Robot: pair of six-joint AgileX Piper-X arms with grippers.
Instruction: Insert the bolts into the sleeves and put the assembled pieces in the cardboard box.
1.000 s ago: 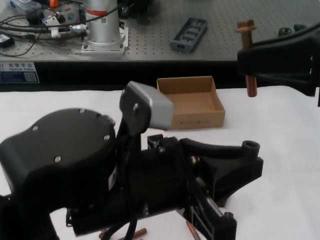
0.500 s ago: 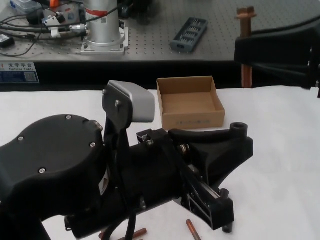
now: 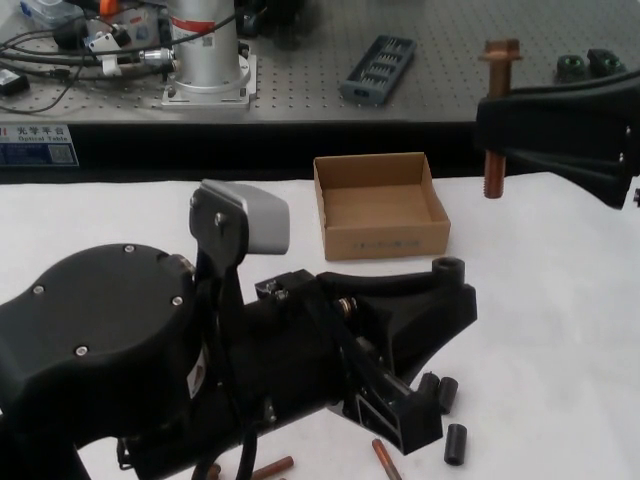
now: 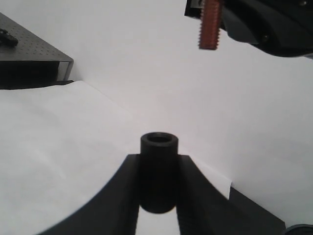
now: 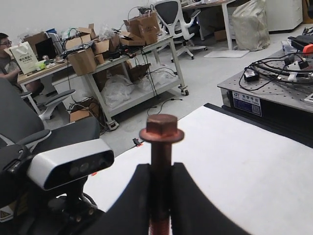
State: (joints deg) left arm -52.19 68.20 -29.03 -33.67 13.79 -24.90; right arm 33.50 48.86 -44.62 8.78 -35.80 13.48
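My left gripper (image 3: pixel 450 275) is shut on a short black sleeve (image 4: pixel 159 147), held upright with its open bore facing up, above the white table in front of the cardboard box (image 3: pixel 380 205). The box stands open and empty at mid-table. My right gripper (image 3: pixel 492 125) hangs higher at the right, shut on a copper bolt (image 3: pixel 498 70) with its flanged head up and its threaded end (image 4: pixel 210 24) down. In the left wrist view that threaded tip hangs above and off to one side of the sleeve, apart from it. The right wrist view shows the bolt (image 5: pixel 161 134) clamped between the fingers (image 5: pixel 132 196).
Three loose black sleeves (image 3: pixel 440 392) (image 3: pixel 456 443) and loose copper bolts (image 3: pixel 385 460) (image 3: pixel 268 467) lie on the white sheet near the front edge, beside the left arm's bulk. Behind the table a perforated bench holds a metal post (image 3: pixel 205 45), cables and a bit case (image 3: pixel 378 68).
My left arm has drawn leftward, carrying the sleeve left and uncovering three loose sleeves on the sheet. The right gripper's bolt rose a little, then came back down.
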